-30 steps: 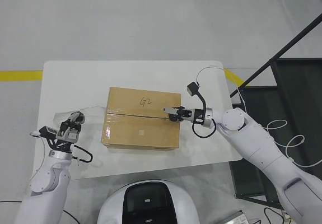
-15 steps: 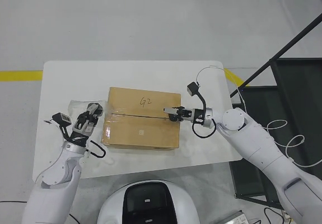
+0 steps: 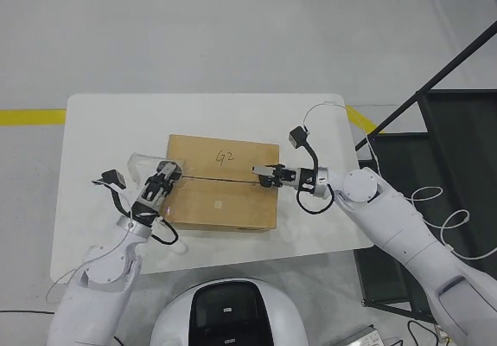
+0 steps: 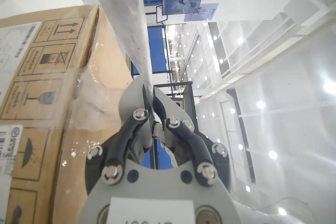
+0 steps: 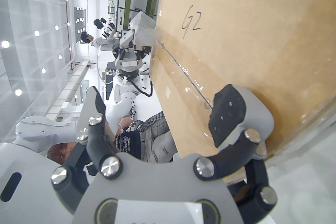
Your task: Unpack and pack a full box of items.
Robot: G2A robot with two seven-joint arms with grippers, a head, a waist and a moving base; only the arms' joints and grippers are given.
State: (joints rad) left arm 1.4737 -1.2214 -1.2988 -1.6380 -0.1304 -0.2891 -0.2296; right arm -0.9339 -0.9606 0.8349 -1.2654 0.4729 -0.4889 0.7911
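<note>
Top view overhead, facing down; wrist views close, at opposite ends of shared box [image 3: 218, 186]

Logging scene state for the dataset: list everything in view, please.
cardboard box: 1, brown, middle of table, flaps closed, handwritten mark on top
tape strip: 1, clear, lifted beside one end of the box
table: 1, white, under the box
floor line: 1, yellow, on the floor beside the table
metal rack: 1, dark, next to the table on the right arm's side
left pincer: 1, grey and black, shut on the tape strip
right pincer: 1, grey and black, open, at the box's other end by the seam
</note>
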